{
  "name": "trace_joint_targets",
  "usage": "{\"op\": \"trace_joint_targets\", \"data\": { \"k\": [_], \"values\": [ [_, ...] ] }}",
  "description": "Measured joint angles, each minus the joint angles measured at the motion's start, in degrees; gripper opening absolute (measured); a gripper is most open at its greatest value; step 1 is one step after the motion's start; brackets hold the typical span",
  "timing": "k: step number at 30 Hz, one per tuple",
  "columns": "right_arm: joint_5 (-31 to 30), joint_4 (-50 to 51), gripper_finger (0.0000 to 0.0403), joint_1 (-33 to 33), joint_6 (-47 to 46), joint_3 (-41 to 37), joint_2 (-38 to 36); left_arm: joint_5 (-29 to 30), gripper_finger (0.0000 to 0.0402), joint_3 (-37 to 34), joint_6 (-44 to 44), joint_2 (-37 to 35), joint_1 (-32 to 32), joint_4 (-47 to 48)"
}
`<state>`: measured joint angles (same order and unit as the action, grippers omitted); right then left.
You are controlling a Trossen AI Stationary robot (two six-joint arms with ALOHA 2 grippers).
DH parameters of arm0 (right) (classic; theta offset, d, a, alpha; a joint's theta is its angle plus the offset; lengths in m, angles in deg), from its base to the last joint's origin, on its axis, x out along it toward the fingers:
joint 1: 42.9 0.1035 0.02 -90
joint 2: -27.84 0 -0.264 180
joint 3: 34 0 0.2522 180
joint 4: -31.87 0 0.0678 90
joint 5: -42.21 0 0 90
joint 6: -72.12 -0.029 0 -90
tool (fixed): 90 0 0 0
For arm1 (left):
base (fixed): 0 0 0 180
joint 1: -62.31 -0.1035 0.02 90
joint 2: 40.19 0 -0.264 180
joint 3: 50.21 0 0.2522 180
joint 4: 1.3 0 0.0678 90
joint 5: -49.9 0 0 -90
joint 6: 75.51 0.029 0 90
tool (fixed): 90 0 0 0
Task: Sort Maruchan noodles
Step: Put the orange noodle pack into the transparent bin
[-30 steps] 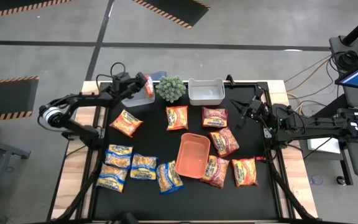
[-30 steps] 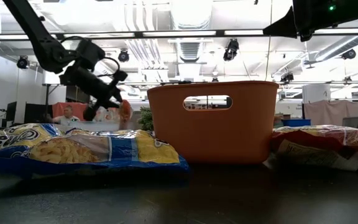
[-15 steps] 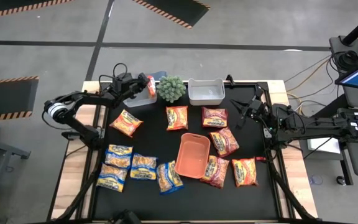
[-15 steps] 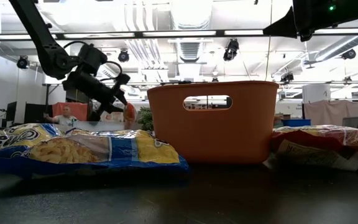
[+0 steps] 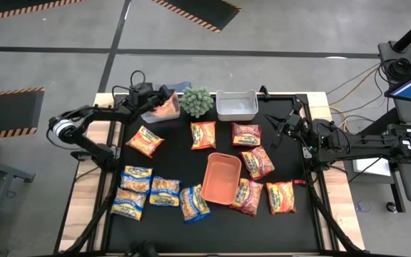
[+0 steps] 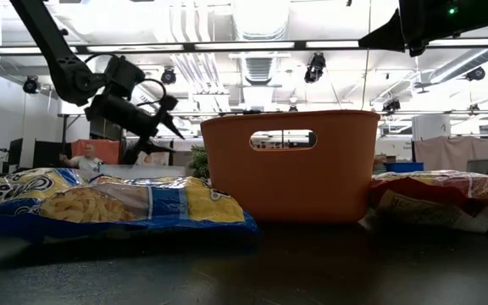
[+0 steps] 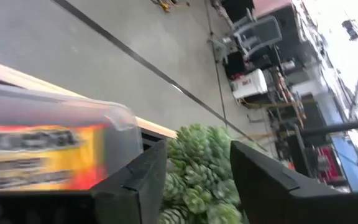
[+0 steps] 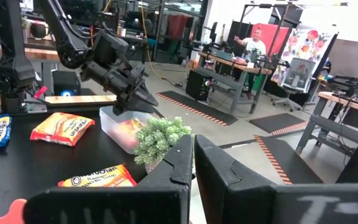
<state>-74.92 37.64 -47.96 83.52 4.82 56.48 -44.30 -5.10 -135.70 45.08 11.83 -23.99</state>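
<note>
My left gripper [image 5: 168,96] is open and empty, above the clear bin [image 5: 150,114] at the table's far left; in its wrist view [image 7: 197,149] the fingers frame the green plant. An orange noodle packet [image 5: 166,108] lies inside that bin and also shows in the left wrist view [image 7: 36,155]. My right gripper [image 5: 271,133] hovers shut and empty at the far right. On the black mat lie three orange packets [image 5: 145,140], several dark red ones [image 5: 257,163] and several yellow-and-blue ones [image 5: 165,191].
An orange tray [image 5: 221,178] stands in the middle of the mat and fills the low view's centre [image 6: 291,165]. A second clear bin [image 5: 236,105] and a small green plant [image 5: 196,101] stand at the far edge. People show in the room behind.
My left gripper held an orange packet hanging over the far-left bin, moved slightly toward the plant, then opened. The packet has dropped out of its fingers and now lies inside the bin.
</note>
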Motion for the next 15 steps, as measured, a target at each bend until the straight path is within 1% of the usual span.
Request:
{"op": "trace_joint_targets", "data": {
  "k": [2, 4, 7, 9, 12, 15],
  "values": [
    [0.0, 0.0, 0.0009, 0.0, 0.0, 0.0, 0.0, -1.7, 0.0171, 0.0, 2.0, -1.3, 0.0, 0.0],
    [0.0, 0.0, 0.0009, 0.0, -0.2, 0.0, 0.0, -4.4, 0.0173, 0.0, 6.1, -3.4, 0.0, 0.1],
    [0.0, 0.0, 0.0009, 0.0, -0.2, 0.0, 0.0, -11.9, 0.0169, 0.0, 14.4, -7.4, -0.2, 1.2],
    [0.0, 0.0, 0.0009, 0.0, -0.2, 0.0, 0.0, -17.1, 0.0164, 0.2, 18.4, -10.4, -0.2, 4.3],
    [0.0, 0.0, 0.0009, 0.0, -0.3, 0.0, 0.0, -22.7, 0.0154, 0.3, 25.4, -14.6, 0.5, 10.7],
    [0.0, 0.0, 0.0009, 0.0, -0.3, 0.2, 0.0, -25.3, 0.0144, -0.2, 30.9, -18.1, 4.3, 15.6]
  ]
}}
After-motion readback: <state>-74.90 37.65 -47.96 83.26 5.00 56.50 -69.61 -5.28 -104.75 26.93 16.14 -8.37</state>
